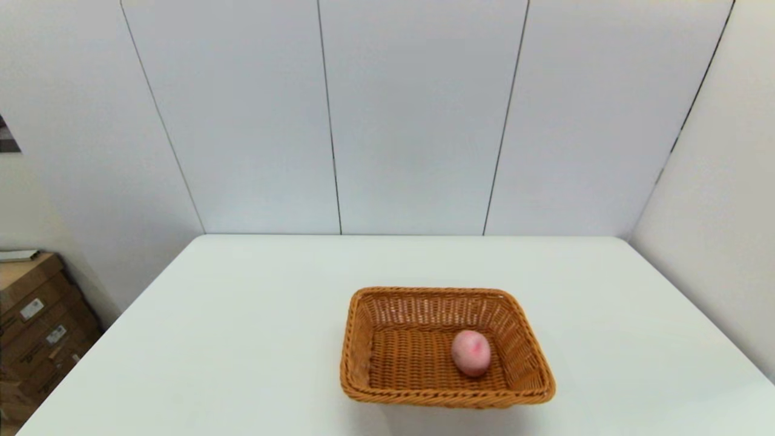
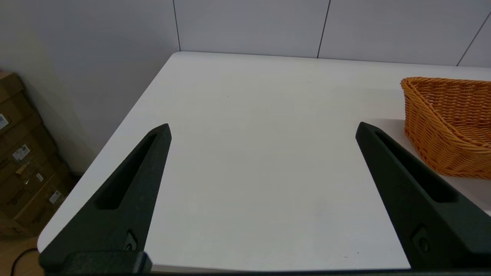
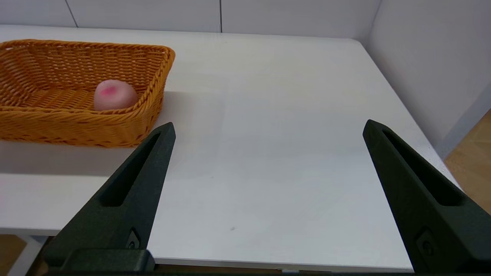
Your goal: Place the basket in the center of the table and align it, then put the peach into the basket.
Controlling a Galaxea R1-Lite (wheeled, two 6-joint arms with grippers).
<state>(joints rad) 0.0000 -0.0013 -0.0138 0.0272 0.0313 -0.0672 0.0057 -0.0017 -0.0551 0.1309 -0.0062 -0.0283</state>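
Observation:
The orange-brown wicker basket [image 1: 363, 339] stands near the middle of the white table [image 1: 242, 315], toward its front edge, with its sides square to the table. The pale pink peach [image 1: 471, 352] lies inside it, right of the basket's centre; it also shows in the right wrist view as the peach [image 3: 114, 95] within the basket [image 3: 76, 126]. My left gripper [image 2: 262, 128] hangs open over the table's near left part, the basket [image 2: 441, 142] off to its side. My right gripper [image 3: 268, 126] is open over the near right part, empty. Neither arm shows in the head view.
Stacked cardboard boxes [image 1: 36, 327] stand on the floor beside the table's left side. White wall panels close the back and right sides. Bare tabletop lies on both sides of the basket and behind it.

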